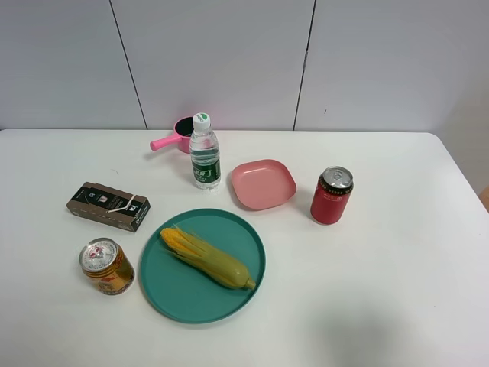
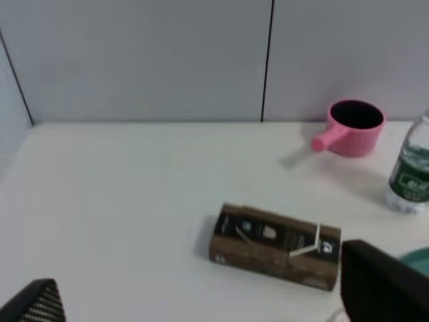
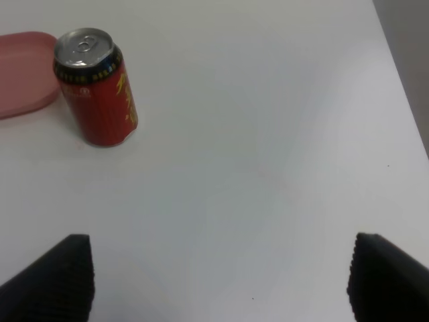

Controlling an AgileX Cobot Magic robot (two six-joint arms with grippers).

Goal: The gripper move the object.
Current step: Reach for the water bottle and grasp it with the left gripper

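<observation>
The clear water bottle (image 1: pixel 205 153), with a white cap and a dark green label, stands upright at the back middle of the white table; its edge also shows in the left wrist view (image 2: pixel 410 171). Neither gripper shows in the exterior high view. In the left wrist view, my left gripper (image 2: pixel 208 298) is open and empty, fingertips (image 2: pixel 382 288) wide apart, well short of the bottle. In the right wrist view, my right gripper (image 3: pixel 220 280) is open and empty over bare table, near the red can (image 3: pixel 97 87).
A pink cup (image 1: pixel 177 138) stands just behind the bottle and a pink plate (image 1: pixel 263 183) to its right. The red can (image 1: pixel 331 195), a teal plate (image 1: pixel 183 294) with a corn cob (image 1: pixel 206 258), a dark box (image 1: pixel 108 206) and a gold can (image 1: pixel 106 266) surround it.
</observation>
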